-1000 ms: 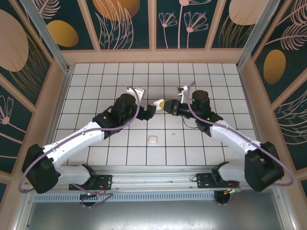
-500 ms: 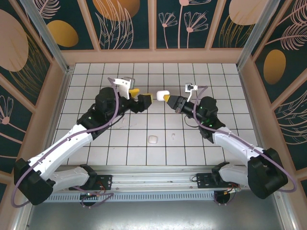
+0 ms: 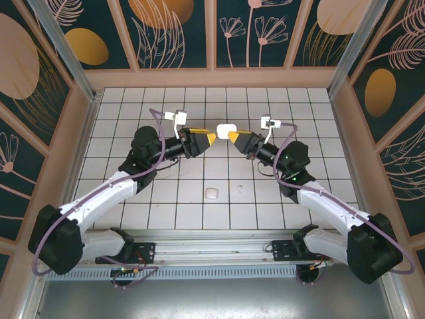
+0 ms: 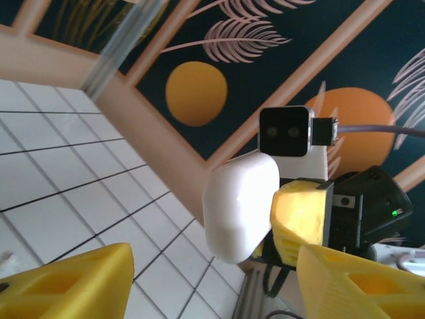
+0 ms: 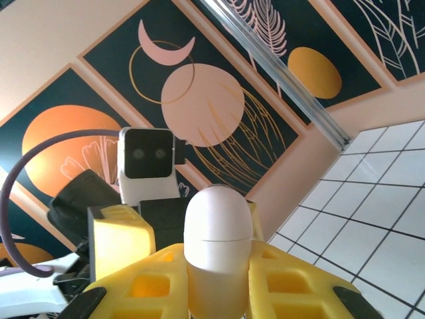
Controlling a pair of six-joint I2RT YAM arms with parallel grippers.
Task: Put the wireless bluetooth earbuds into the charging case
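My right gripper (image 3: 233, 135) is shut on a white rounded charging case (image 3: 227, 129), held up above the tiles at mid-table. In the right wrist view the case (image 5: 218, 229) stands upright between the yellow fingers (image 5: 292, 279), its lid seam closed. My left gripper (image 3: 206, 138) faces it from the left, open. In the left wrist view the case (image 4: 240, 206) floats ahead of the gripper (image 4: 212, 286), between the spread yellow fingers (image 4: 73, 282) without touching them. A tiny white earbud (image 3: 239, 189) lies on the tiles in front.
A second white case (image 3: 211, 194) lies on the tiles near the front middle. A small white bit (image 3: 173, 167) lies under the left arm. Wooden walls (image 3: 212, 78) close in the tiled floor at the back and sides.
Both grippers have risen and swung toward the back, now facing each other. The right one carried the case with it. The left jaws have narrowed but still stand apart.
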